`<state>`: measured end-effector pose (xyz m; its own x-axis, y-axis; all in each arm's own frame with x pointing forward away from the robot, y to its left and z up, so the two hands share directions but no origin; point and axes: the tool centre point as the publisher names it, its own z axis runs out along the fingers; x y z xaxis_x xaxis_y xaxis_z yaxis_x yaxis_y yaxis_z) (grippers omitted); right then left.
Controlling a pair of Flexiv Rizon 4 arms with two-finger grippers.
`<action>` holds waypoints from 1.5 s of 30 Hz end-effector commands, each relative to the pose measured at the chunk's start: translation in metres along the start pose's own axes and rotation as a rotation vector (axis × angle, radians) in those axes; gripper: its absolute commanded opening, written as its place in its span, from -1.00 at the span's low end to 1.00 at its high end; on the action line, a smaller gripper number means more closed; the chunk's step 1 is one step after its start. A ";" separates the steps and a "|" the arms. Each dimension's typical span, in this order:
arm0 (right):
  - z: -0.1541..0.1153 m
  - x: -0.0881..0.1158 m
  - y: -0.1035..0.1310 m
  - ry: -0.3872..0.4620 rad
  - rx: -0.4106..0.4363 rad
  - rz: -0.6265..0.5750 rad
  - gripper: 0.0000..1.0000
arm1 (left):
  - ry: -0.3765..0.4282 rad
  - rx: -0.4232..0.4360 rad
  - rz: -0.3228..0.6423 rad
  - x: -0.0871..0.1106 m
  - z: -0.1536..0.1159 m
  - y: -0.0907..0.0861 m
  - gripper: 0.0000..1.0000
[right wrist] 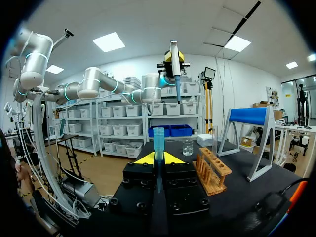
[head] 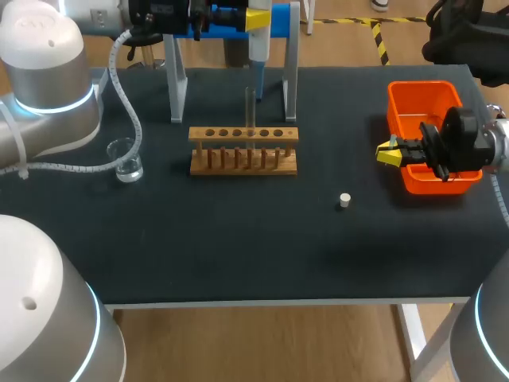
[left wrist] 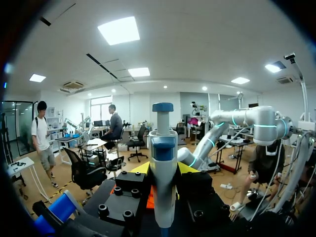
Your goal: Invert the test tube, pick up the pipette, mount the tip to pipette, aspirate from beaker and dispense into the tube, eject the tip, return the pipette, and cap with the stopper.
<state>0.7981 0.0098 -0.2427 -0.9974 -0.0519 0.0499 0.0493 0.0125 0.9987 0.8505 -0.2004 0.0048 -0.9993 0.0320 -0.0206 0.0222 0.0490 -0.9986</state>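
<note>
My left gripper [head: 257, 17] hangs above the table's back edge, by the blue stand, shut on the white pipette [head: 258, 44], which points down. In the left wrist view the pipette [left wrist: 163, 148], with its blue cap, stands upright between the yellow fingers [left wrist: 140, 169]. My right gripper [head: 389, 153] hovers over the left part of the orange bin [head: 413, 91]. It is shut on a clear blue pipette tip [right wrist: 158, 138] that stands upright between its fingertips. A glass test tube [head: 250, 107] stands in the wooden rack [head: 243, 151]. The beaker [head: 126, 161] sits to the rack's left. A small white stopper [head: 344, 200] lies on the mat.
The pipette stand [head: 290, 79], grey legs under a blue bar, stands behind the rack at the table's back edge. The left arm's white cable [head: 127, 95] loops down near the beaker. The dark mat [head: 238, 247] stretches to the front edge.
</note>
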 end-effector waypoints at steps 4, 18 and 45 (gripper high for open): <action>-0.001 0.001 0.000 -0.001 0.001 -0.001 -1.00 | -0.004 0.011 0.004 0.002 0.000 0.001 -1.00; -0.001 0.001 0.000 -0.001 0.001 -0.001 -1.00 | -0.004 0.011 0.003 0.002 0.000 0.001 -1.00; 0.027 -0.004 0.010 0.020 -0.003 -0.005 -1.00 | -0.004 0.011 0.003 0.002 0.000 0.001 -1.00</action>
<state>0.7973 0.0272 -0.2347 -0.9966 -0.0697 0.0444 0.0443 0.0038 0.9990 0.8491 -0.1997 0.0049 -0.9993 0.0319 -0.0217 0.0231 0.0435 -0.9988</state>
